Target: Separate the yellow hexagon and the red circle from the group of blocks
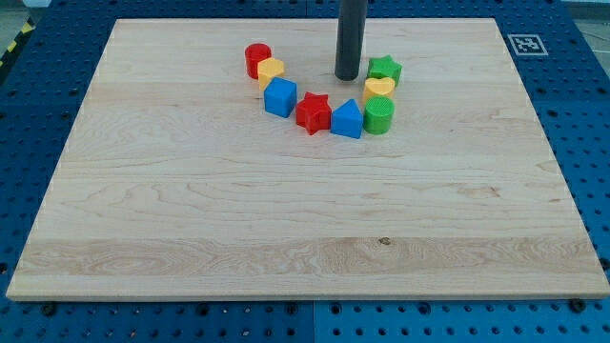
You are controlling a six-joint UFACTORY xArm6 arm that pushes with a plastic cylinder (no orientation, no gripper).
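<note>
My tip (pixel 346 77) sits inside the arc on the wooden tabletop (pixel 286 219); it's a bare rod tool, holding nothing. The red circle block (pixel 257 59) and yellow hexagon block (pixel 271 70) lie off toward the view's left, touching each other at the arc's end.

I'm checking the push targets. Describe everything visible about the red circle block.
The red circle block is a short, glossy, plastic-looking cylinder standing upright on the wooden board. It is the upper-left end of the curved row of blocks, touching the yellow hexagon block at its lower right. My tip is well to its right, apart from it.
</note>
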